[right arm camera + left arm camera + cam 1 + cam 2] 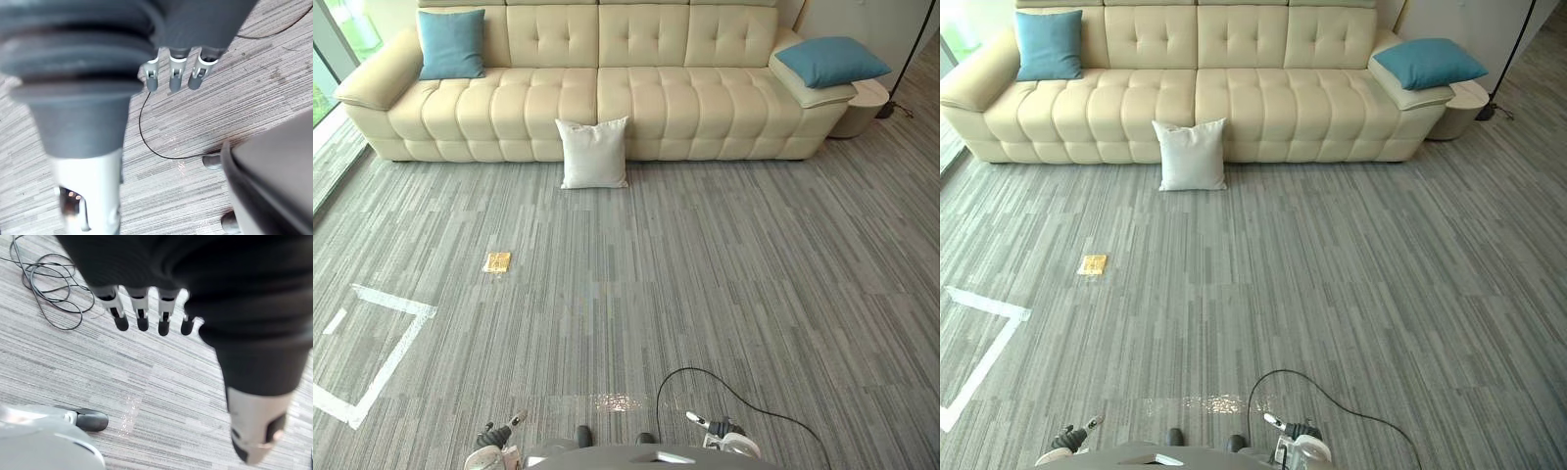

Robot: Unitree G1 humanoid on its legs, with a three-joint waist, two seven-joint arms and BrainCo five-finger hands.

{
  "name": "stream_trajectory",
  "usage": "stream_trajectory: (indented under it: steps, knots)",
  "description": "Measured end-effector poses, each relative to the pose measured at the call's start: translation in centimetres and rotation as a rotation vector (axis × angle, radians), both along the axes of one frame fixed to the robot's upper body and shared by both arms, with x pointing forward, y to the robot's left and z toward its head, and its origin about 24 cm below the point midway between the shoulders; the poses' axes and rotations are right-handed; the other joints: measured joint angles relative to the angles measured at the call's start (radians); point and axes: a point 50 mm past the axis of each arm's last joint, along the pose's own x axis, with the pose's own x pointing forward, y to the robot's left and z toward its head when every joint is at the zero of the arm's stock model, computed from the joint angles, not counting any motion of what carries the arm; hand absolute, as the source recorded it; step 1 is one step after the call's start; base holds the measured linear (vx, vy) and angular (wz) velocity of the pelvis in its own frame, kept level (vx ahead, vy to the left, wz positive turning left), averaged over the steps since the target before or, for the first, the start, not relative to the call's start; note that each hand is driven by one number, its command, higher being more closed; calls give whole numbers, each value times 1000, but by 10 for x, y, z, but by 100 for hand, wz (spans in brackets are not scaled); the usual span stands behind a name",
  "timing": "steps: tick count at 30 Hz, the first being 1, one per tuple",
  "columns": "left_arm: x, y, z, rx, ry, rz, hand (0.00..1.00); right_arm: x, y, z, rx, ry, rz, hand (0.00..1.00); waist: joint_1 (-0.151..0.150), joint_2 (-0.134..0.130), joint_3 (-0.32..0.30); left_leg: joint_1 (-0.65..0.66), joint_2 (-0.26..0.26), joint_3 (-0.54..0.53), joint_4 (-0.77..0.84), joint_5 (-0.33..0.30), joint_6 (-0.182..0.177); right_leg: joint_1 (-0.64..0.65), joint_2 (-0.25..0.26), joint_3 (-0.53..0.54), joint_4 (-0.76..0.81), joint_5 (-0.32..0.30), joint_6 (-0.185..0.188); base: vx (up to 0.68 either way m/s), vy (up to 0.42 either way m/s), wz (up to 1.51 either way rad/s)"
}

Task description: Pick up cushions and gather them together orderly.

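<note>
While the head views show a white cushion (593, 152) on the floor (724, 274) against the sofa (656, 103), a blue cushion (451, 44) at its left end and a second blue cushion (830, 61) on its right armrest, the wrist views show the left hand (142, 316) and right hand (176, 81) with fingers released, empty.

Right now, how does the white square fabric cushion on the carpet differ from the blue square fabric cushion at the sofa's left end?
The white cushion is white, the blue cushion teal-blue. The white cushion stands on the grey carpet against the cream sofa's front; the blue cushion sits up on the seat against the backrest. Both are square and upright.
</note>
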Motion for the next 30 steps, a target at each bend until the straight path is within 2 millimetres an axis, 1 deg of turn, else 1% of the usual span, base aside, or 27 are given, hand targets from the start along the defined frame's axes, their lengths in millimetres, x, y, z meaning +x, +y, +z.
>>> stream_trajectory:
  steps: [3,5,6,15,19,21,23,24,25,26,27,28,29,30]
  knots:
    - [0,0,0,1,-1,-2,0,-2,1,-1,4,0,-11,0,1,-2,1,0,-5,-18,0,2,3,6,-5,-21,0,-4,4,-34,-21,17]
    - [0,0,0,1,-1,-2,0,-3,1,-1,6,2,-19,0,5,-3,1,0,-6,-18,0,2,3,6,-6,-21,0,-5,4,-37,-20,5]
    - [0,1,0,1,-2,-3,0,-5,1,-1,16,0,-48,0,4,-4,2,-1,-7,-18,0,2,3,7,-6,-21,0,-5,4,-30,-21,-1]
    - [1,1,1,0,-6,-6,0,-9,0,-2,47,-8,-131,0,4,-8,3,-15,-6,-19,0,2,3,-6,-6,-24,0,-7,2,-18,-19,0]
    - [5,4,2,8,-21,-7,0,-9,1,-2,59,-18,-155,0,4,-16,11,-22,-3,-15,1,-9,-12,-8,-5,-27,9,-20,-4,-15,-28,0]
    - [7,4,3,11,-28,-7,0,-8,1,-1,58,-29,-160,0,5,-18,12,-33,2,-10,9,-17,-14,-29,-5,-37,36,-37,-8,15,-43,7]
    - [19,6,7,19,-71,-12,0,-4,1,1,58,-63,-177,0,6,-21,44,-112,40,66,211,-118,-27,-43,-12,-54,91,-70,-15,59,-55,19]
    - [21,6,8,20,-79,-12,0,-2,0,2,54,-73,-180,0,7,-17,50,-135,54,81,274,-141,-32,-43,-10,-57,107,-83,-15,22,-46,22]
    - [23,7,9,21,-89,-2,0,-3,-1,3,50,-83,-182,0,4,-13,52,-203,85,117,431,-179,-36,-58,-8,-69,145,-127,-20,-7,-23,27]
    - [26,7,10,22,-102,5,0,-2,0,4,48,-86,-179,0,3,-14,55,-246,99,123,523,-188,-43,-60,-8,-76,165,-148,-25,13,-19,35]
    - [32,7,12,24,-129,14,0,-2,-1,4,48,-87,-181,0,8,-11,60,-314,125,124,680,-181,-51,-57,-8,-80,189,-174,-27,105,14,23]
    - [36,8,14,24,-147,25,0,0,-1,4,45,-89,-180,0,11,-17,70,-394,146,123,827,-161,-72,-41,-19,-79,205,-191,-41,135,36,13]
    - [37,8,14,20,-152,36,0,3,-1,5,44,-97,-177,0,14,-22,75,-422,154,122,870,-181,-62,-36,-27,-83,208,-197,-41,137,60,5]
    - [37,8,14,17,-153,44,0,4,-2,6,41,-101,-176,0,15,-17,74,-450,166,123,873,-217,-59,-31,-33,-79,210,-207,-37,142,80,3]
